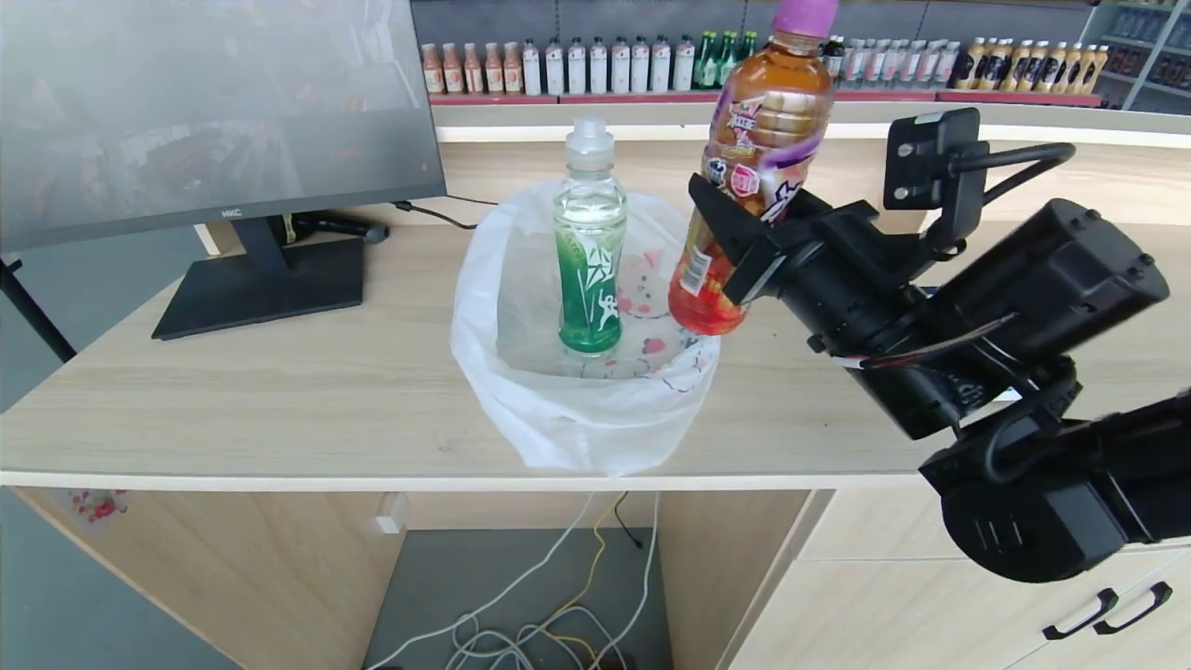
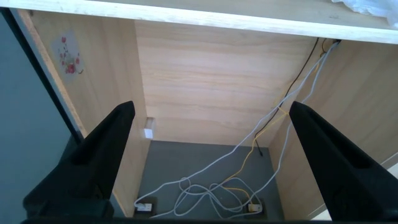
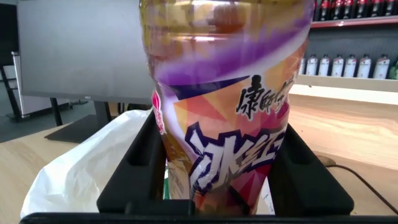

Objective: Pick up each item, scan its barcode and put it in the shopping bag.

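R pincer [image 1: 735, 244] is clamped on the purple-capped tea bottle [image 1: 765, 130] at mid-label, btl near upright, base hanging just over the rim of the white shopping bag [image 1: 568, 423] below the pincer. Just to the pincer's left, a green bottle [image 1: 589, 274] stands upright inside the bag. L pincer [image 2: 210, 111], fingers wide apart, faces the open space under the counter [image 1: 279, 391], w/ loose cables [image 2: 214, 190] beneath it.

Head camera looks down on the counter [image 1: 233, 391]; right wrist, close-up, shares bottle [image 1: 768, 121] and bag [image 1: 595, 428]; left wrist faces underneath.
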